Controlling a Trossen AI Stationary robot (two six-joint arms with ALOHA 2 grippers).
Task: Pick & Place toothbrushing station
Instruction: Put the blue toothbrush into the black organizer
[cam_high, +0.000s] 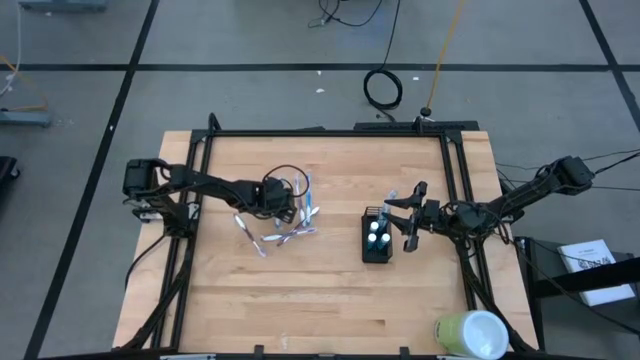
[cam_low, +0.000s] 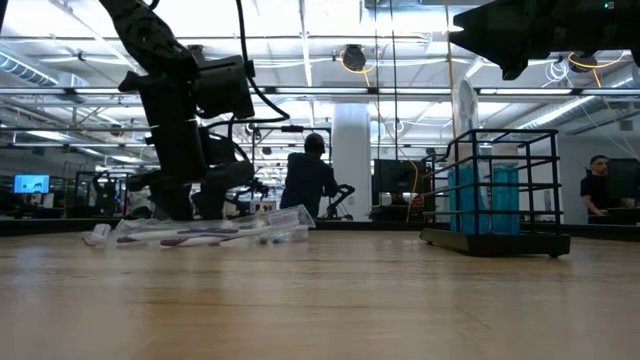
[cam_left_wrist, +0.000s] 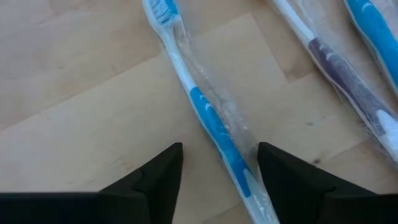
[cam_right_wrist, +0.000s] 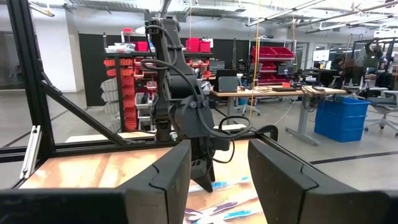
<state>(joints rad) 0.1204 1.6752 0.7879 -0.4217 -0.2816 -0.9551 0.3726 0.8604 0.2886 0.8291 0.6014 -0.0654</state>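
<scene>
Several wrapped toothbrushes (cam_high: 285, 228) lie loose in a small heap on the table (cam_high: 320, 300), left of its middle, and the black wire-mesh holder (cam_high: 377, 240) stands well apart from them toward the right, with some white-capped tubes (cam_high: 378, 233) already in it. We see the left gripper (cam_left_wrist: 217, 168) low over the heap, its jaws apart, with one blue-and-white toothbrush (cam_left_wrist: 211, 118) lying on the wood between the two fingers. The right gripper (cam_right_wrist: 217, 174) hangs above the table just beside the holder, and its jaws are also apart and hold nothing. A yellow-green and white cylinder (cam_high: 470, 335) stands at the near right corner of the table and does not belong to the set.

We judge that the brush is very light and stiff along its length, but the thin clear wrapper around it looks smooth and loose, so it may slide or crumple under the fingers. It also lies flat on the wood, so the fingers must come right down to the surface to get around it. The best place to take hold seems to be the blue middle of the handle, where the body is thickest, with the jaws closing across the handle. The neighbouring brushes lie near, and one could be caught together with it.
</scene>
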